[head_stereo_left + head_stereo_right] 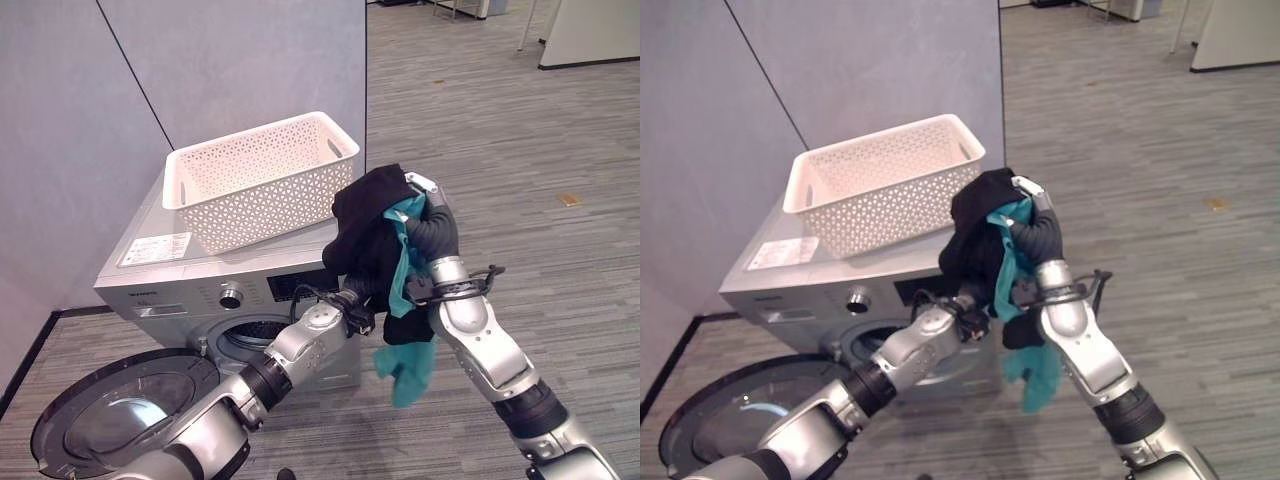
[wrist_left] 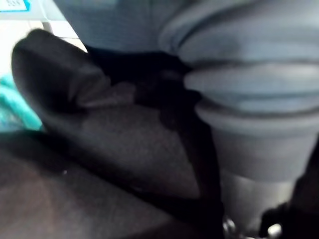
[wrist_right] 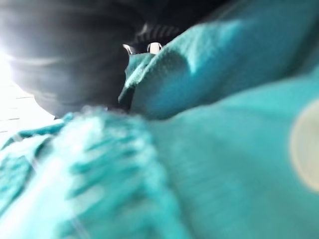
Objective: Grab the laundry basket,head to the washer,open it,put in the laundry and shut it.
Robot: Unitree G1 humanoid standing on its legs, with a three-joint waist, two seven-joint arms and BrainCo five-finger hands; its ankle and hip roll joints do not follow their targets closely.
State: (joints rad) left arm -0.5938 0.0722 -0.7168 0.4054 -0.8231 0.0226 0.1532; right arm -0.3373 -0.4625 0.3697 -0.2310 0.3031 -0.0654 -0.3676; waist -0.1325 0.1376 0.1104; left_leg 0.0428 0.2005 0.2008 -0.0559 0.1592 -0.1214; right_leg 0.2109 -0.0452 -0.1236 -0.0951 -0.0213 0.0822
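Note:
The white lattice laundry basket (image 1: 268, 208) stands on top of the grey washer (image 1: 175, 285). The washer's round door (image 1: 120, 410) hangs open at the lower left, and the drum opening (image 1: 250, 335) shows behind my left arm. To the right of the basket, above the washer's front corner, my right hand (image 1: 432, 232) is shut on a bundle of laundry. The bundle is a black garment (image 1: 368, 225) and a teal one (image 1: 408, 370) that hangs down. My left hand (image 1: 352, 303) is under the black cloth, with its fingers hidden. Black cloth (image 2: 99, 164) and teal cloth (image 3: 199, 149) lie close before the wrist cameras.
A grey partition wall (image 1: 230, 60) stands right behind the washer. Grey striped floor (image 1: 520, 130) stretches away on the right. White furniture (image 1: 590, 35) stands at the far back right.

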